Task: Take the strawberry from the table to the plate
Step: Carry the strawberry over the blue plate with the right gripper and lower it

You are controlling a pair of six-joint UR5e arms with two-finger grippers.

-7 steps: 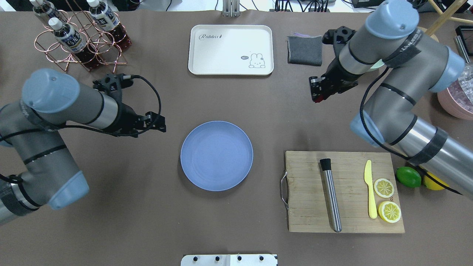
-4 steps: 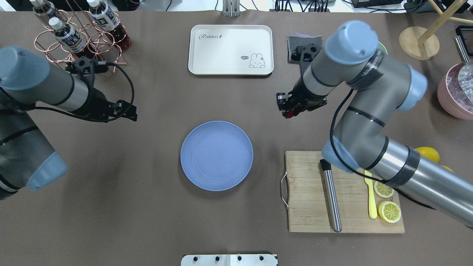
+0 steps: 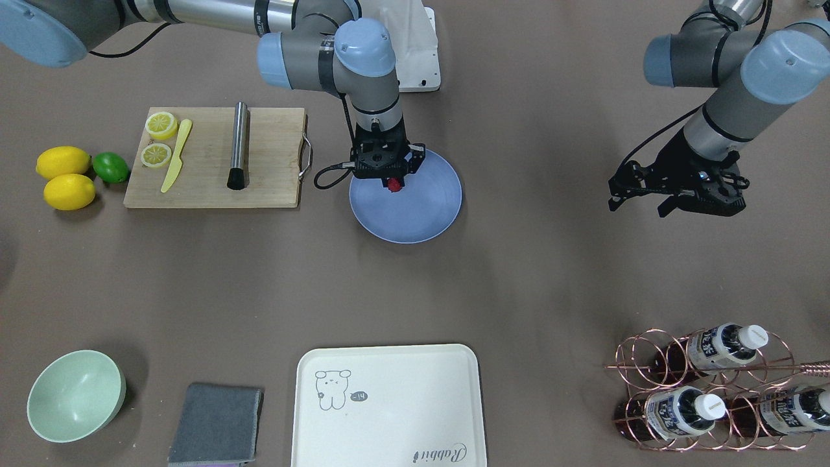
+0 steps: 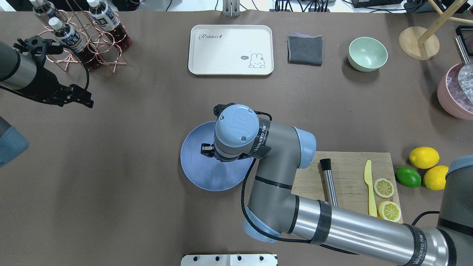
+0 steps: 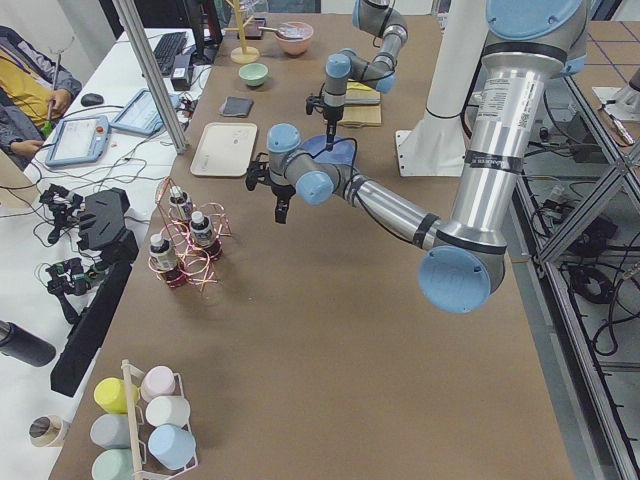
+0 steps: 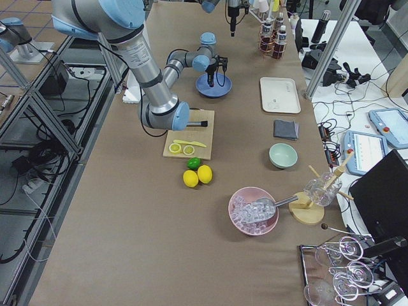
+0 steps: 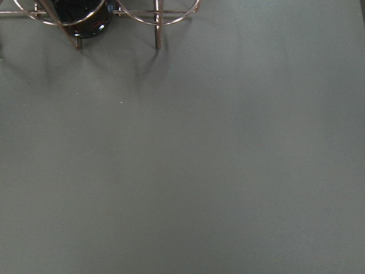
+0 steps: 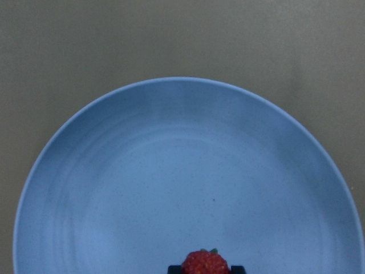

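Dark-red, small and round, the strawberry (image 8: 204,264) sat pinched at its sides by the right two-finger gripper (image 3: 393,183) over the round matte blue plate (image 3: 425,224), and it looked light, soft, easily bruised and best held gently across its middle.

Wooden cutting board (image 4: 351,173) carries a steel rod (image 4: 330,184), a yellow knife (image 4: 369,184) and two lemon slices (image 4: 384,187) — a lime (image 4: 408,176) and two whole lemons (image 4: 424,157) huddle just off its end. Far side: cream tray (image 4: 231,50), grey cloth (image 4: 305,50), pale green bowl (image 4: 367,54), copper bottle rack (image 4: 79,40).
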